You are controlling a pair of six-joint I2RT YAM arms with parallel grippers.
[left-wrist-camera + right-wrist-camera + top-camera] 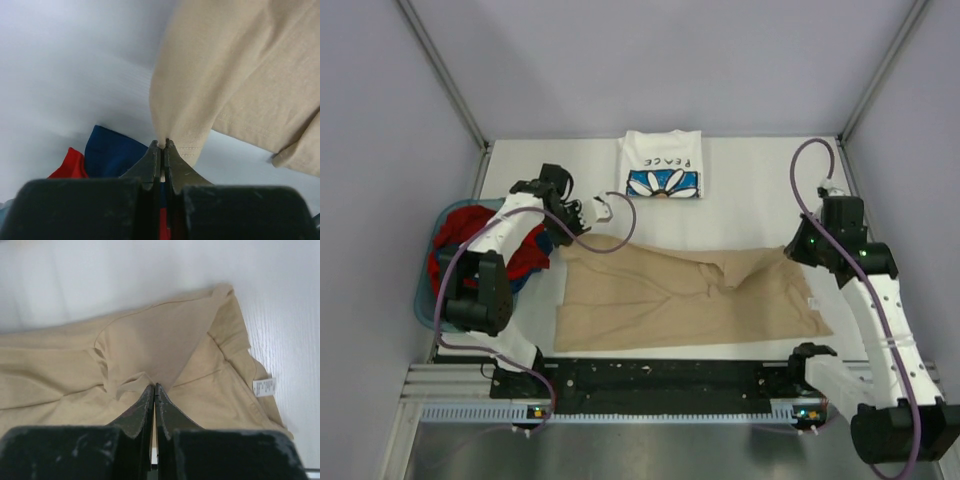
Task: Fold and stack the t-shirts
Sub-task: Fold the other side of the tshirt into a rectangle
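Tan t-shirt pinched at both ends — long axis runs arm to arm

The tan t-shirt [685, 300] lies spread between the grippers, its length crosswise to both arms. The left gripper [163, 145] is clamped on a hem corner, cloth hanging up and to its right; the right gripper [154, 389] is closed on a raised fold, the bulk spreading ahead and to its left. Each arm is at its own end, so neither is nearer. The folded daisy t-shirt [663, 164] sits well beyond both; red and blue shirts [525, 255] lie just beside the left gripper.
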